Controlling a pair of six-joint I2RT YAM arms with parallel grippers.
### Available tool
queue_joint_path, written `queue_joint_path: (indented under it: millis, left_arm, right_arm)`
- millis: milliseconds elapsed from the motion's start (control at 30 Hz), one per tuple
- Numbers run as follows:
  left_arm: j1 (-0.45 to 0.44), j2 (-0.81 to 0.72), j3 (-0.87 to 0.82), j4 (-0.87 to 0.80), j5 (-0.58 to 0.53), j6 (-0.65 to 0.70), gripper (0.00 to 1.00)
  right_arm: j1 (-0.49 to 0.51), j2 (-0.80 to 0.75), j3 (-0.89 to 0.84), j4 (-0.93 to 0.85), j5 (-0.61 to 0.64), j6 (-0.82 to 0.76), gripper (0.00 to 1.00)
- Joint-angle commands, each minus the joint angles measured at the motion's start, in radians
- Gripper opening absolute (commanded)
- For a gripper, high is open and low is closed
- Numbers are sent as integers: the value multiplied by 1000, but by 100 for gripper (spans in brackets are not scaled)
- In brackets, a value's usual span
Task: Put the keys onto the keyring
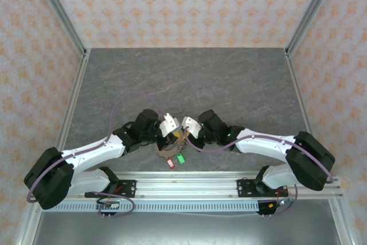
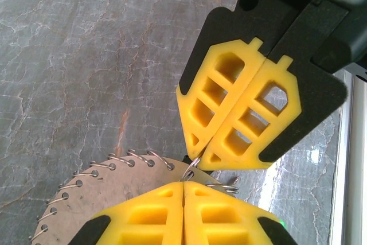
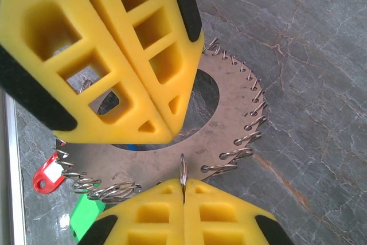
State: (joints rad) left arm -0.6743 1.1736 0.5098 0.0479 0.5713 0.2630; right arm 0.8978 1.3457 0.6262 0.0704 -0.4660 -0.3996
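Two tagged keys, a red key (image 3: pixel 49 176) and a green key (image 3: pixel 86 216), lie loose beside the keyring (image 3: pixel 229 113) at about 7 to 8 o'clock on its rim in the right wrist view, the side nearest the arm bases. The keyring is held up off the table (image 1: pixel 189 78) at its 6 o'clock edge, with little wire coils all round the rim. At the ring's 6 o'clock rim the right claw (image 3: pixel 183 183) is closed on a small wire loop (image 3: pixel 183 167) that stands upright. Beyond it the left claw (image 3: pixel 166 136) is closed too, tips at the ring's inner edge; whether it pinches the ring I cannot tell. My judgement: let the left pin the ring steady while the right turns the loop slowly, gripping lightly so the thin wire does not spring free.
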Motion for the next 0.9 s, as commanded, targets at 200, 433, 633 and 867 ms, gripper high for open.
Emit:
queue_joint_path:
  millis: [200,433,633,867]
  left_arm:
    - [-13,6,21,3,-11,10,8]
    - [-14,6,21,1,-11,10,8]
    - [-13,6,18,4,-13,11,8]
    - [-13,0,13,7,-7,17,3]
  right_arm:
    - [26,-6,4,90,-36,-39,0]
    - [25,-9,2,91,-36,-37,0]
    - [26,-10,1,92,-37,-34,0]
    - [26,-16,3,92,-44,-33,0]
